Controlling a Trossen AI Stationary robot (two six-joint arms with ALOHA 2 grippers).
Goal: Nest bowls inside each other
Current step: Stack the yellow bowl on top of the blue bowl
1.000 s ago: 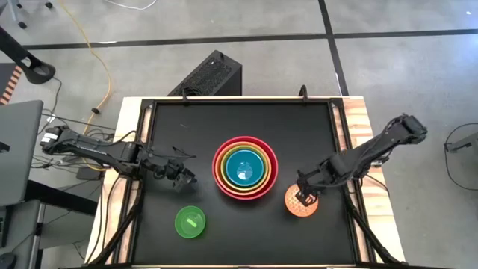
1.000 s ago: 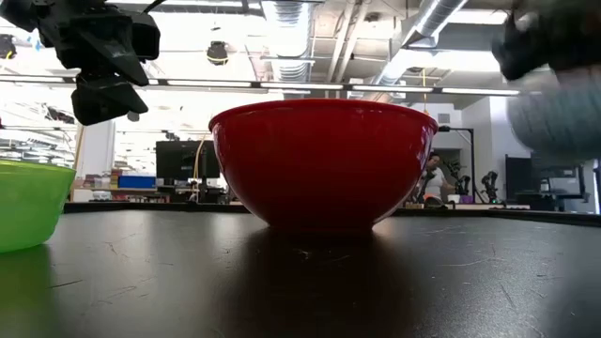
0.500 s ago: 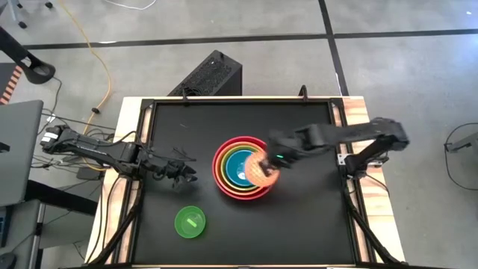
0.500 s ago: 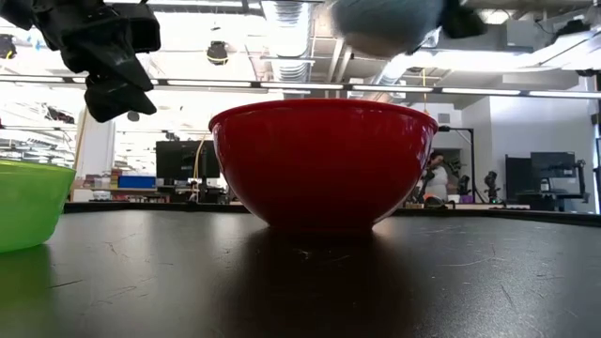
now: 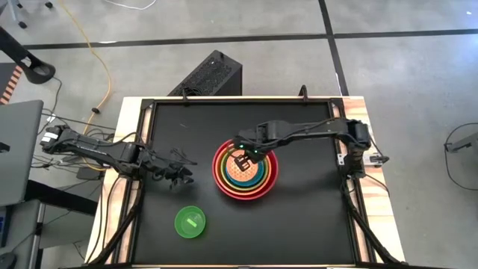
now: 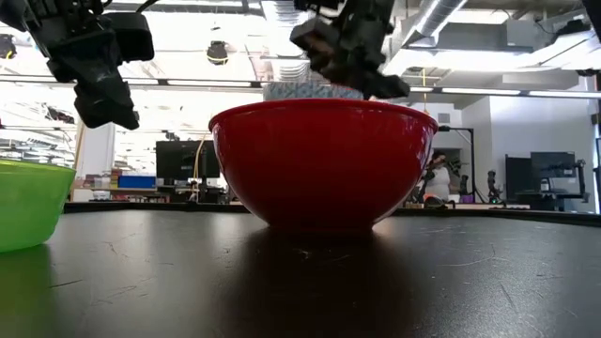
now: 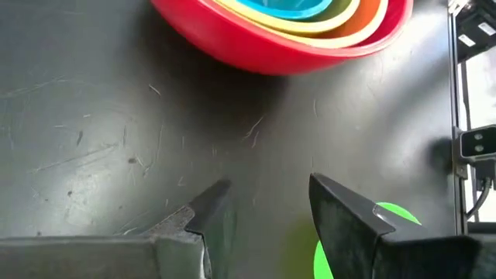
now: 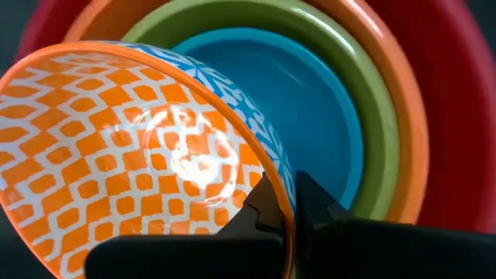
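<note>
From my station I see two slender arms built of dark, near-black segments joined by rounded housings. The left arm carries thin black cables running along its links. The right arm shows a small green indicator light near its wrist. Each ends in a gripper of two dark, flat, tapered fingers. I note a pale metallic plate at the left gripper base. The right gripper fingers are matte black with bevelled edges.

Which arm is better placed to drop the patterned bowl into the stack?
Right: the right gripper already pinches the patterned bowl over the blue bowl; the left gripper hangs open, apart.
</note>
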